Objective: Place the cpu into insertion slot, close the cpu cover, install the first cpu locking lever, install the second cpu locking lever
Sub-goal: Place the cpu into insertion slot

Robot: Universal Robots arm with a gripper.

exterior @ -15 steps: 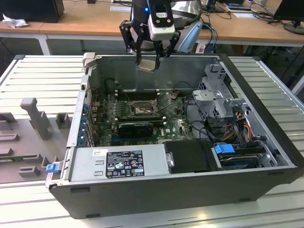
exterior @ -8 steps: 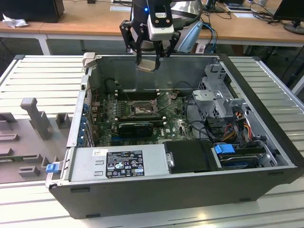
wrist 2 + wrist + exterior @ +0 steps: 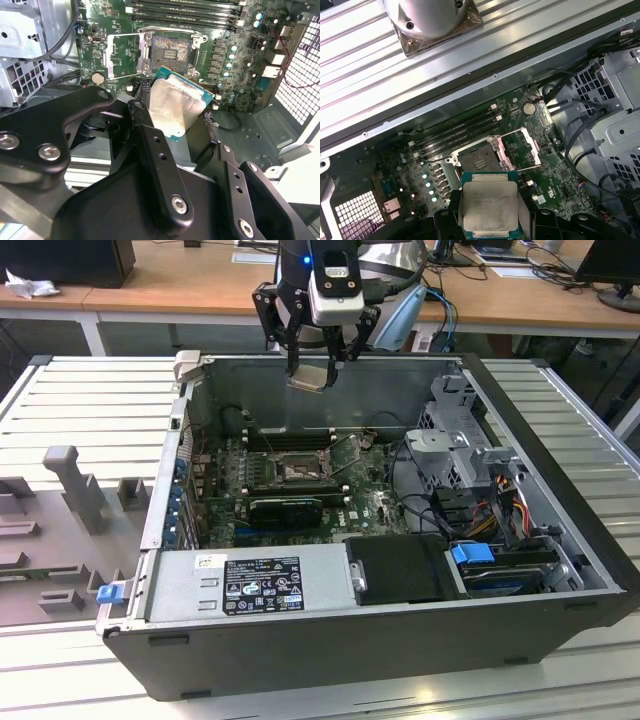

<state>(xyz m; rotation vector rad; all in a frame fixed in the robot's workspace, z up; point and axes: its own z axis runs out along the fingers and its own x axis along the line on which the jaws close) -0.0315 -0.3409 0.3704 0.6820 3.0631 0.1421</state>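
The cpu [image 3: 308, 377], a small flat square chip with a pale silvery metal face and a green edge, is held clamped between the fingers of the black pincer [image 3: 310, 371]. It is carried in the air over the inside of the open dark-grey metal computer case [image 3: 400, 640], which is laid on its side on the slatted grey metal desk [image 3: 90, 400]. In both wrist views the cpu [image 3: 175, 107] [image 3: 490, 202] is seen gripped by its opposite edges, well apart from the green motherboard [image 3: 370, 505] below. The insertion slot [image 3: 170, 51] [image 3: 476, 159], a square dark socket with a metal rim, is left uncovered. The cpu cover [image 3: 121, 56] [image 3: 520, 147], a thin metal frame plate with a square window, is swung open beside the slot.
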